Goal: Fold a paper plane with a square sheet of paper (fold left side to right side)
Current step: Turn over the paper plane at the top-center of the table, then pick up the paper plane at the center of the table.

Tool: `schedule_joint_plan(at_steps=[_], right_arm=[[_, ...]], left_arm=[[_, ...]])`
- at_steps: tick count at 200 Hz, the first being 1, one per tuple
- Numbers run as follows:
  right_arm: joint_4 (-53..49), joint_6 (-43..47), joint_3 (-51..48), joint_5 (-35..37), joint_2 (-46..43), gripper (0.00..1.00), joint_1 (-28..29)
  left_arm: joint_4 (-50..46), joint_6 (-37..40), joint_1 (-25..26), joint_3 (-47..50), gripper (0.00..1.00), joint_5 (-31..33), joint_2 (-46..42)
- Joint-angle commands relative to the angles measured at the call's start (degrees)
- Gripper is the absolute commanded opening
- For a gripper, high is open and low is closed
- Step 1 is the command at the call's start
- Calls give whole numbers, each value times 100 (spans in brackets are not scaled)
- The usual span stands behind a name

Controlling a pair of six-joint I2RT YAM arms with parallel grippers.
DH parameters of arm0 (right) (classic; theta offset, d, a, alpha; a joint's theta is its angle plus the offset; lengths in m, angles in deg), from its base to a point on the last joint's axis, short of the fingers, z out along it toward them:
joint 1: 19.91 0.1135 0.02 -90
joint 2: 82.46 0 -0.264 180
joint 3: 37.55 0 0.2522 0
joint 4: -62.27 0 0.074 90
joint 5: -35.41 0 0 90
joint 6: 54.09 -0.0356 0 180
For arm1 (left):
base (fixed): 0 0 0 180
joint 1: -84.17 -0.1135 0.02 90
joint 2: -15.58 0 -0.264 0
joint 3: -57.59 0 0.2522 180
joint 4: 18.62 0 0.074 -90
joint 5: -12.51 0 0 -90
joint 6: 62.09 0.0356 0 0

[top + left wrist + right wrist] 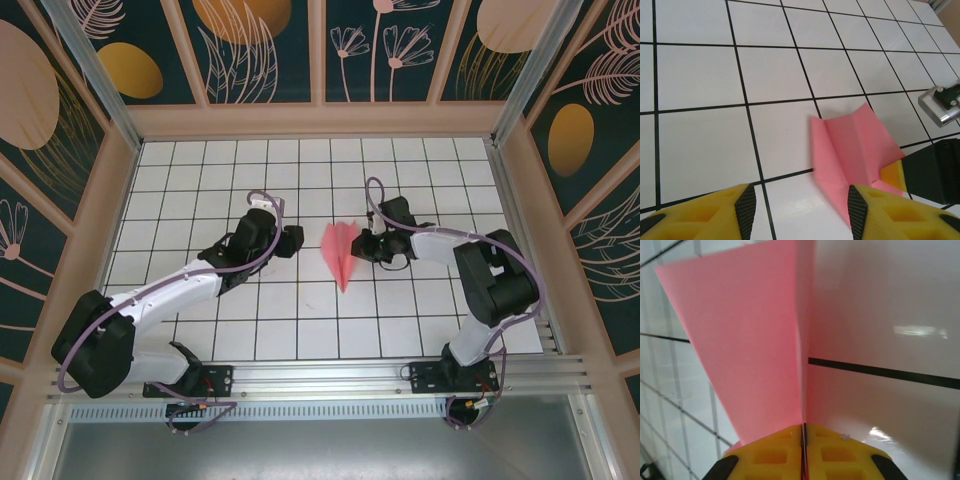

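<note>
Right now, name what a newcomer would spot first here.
The pink plane sits in the middle of the white gridded table, between the two arms. The right hand is shut on it, yellow fingers pressed together with the paper rising from the seam. The left hand hangs open just beside it.

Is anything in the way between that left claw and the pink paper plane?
Nothing visible: just bare table lies between the open left gripper and the paper plane. The right gripper pinches the paper plane from the opposite side, outside that gap.
</note>
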Motion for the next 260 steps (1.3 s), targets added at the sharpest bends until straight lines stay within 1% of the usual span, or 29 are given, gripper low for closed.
schedule_joint_plan(at_steps=[1, 17, 36, 63, 87, 90, 117, 137, 163, 180, 194, 209, 226, 242, 260], right_arm=[[-538, 488, 136, 519, -17, 20, -65], [-982, 557, 292, 1042, -250, 29, -42], [-1516, 527, 483, 1603, -617, 38, 54], [-2141, 244, 681, 2191, -1048, 43, 396], [-2231, -174, 659, 2214, -1211, 45, 699], [-2214, -226, 657, 2198, -1211, 45, 810], [-2088, -517, 713, 2205, -924, 47, 1203], [-2120, -561, 902, 2295, -564, 47, 1395], [-2213, -578, 1073, 2374, -179, 47, 1436], [-2087, -555, 1142, 2304, -6, 46, 1470], [-2053, -528, 1251, 2260, 182, 40, 1495], [-2070, -468, 1384, 2301, 385, 32, 1508], [-2175, -362, 1583, 2446, 553, 19, 1495], [-2325, -199, 1919, 2563, 700, 10, 1448], [-2609, 52, 2528, 2706, 990, 9, 1343]], left_arm=[[-113, 33, -15, 37, 55, 198, -84], [-143, 55, -19, 42, 56, 270, -144], [-164, 76, -19, 48, 60, 368, -189], [-143, 79, -23, 62, 65, 455, -230], [-57, 48, -22, 126, 74, 479, -256], [-36, 36, -29, 130, 75, 485, -263], [107, -31, -20, 249, 87, 548, -349], [120, -46, -25, 314, 90, 616, -408], [104, -52, -20, 380, 92, 686, -504], [90, -46, -25, 423, 94, 735, -562], [63, -21, -20, 424, 94, 787, -576], [9, -6, -23, 427, 95, 833, -594], [-43, 28, -23, 448, 96, 886, -642], [-119, 57, -22, 479, 97, 953, -720], [-203, 98, -24, 520, 99, 1068, -844]])
